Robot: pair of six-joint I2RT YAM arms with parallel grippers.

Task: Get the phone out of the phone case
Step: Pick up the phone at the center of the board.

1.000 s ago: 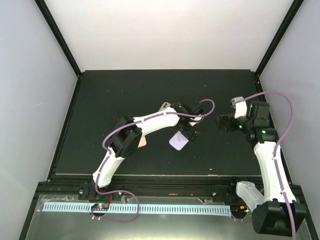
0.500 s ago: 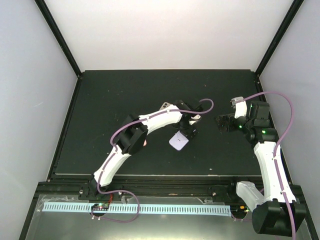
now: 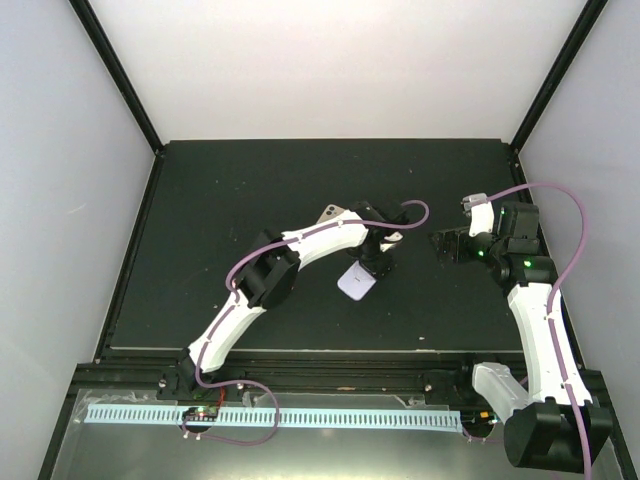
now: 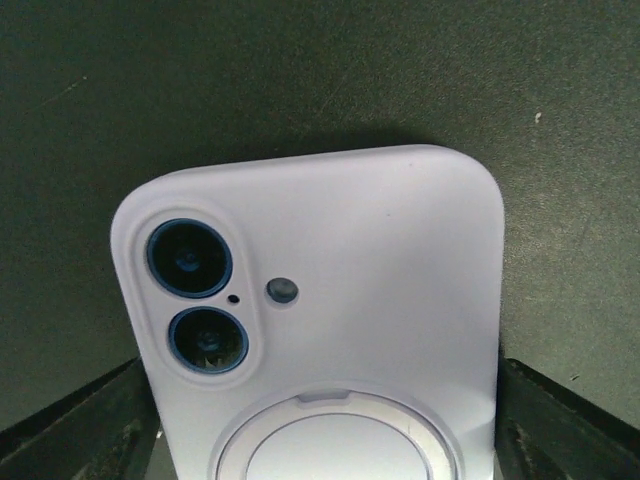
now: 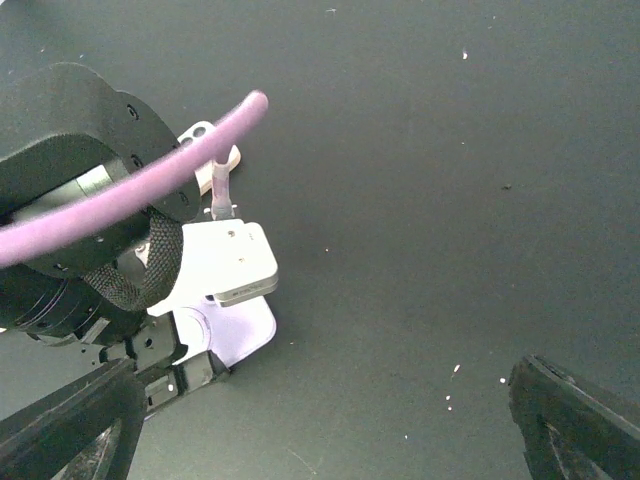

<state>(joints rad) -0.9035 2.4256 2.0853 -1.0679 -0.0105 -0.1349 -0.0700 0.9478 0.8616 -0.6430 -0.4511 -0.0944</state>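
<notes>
Lilac case holding phone, face down

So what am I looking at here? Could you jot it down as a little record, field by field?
item: lilac phone case, lying back-up on the black table
phone: inside the case, its lenses filling the cutout
left gripper: over the case, jaws wide, one finger at either side edge; contact not clear
right gripper: open, empty, off to the right of the case
task stage: phone not yet out
</notes>
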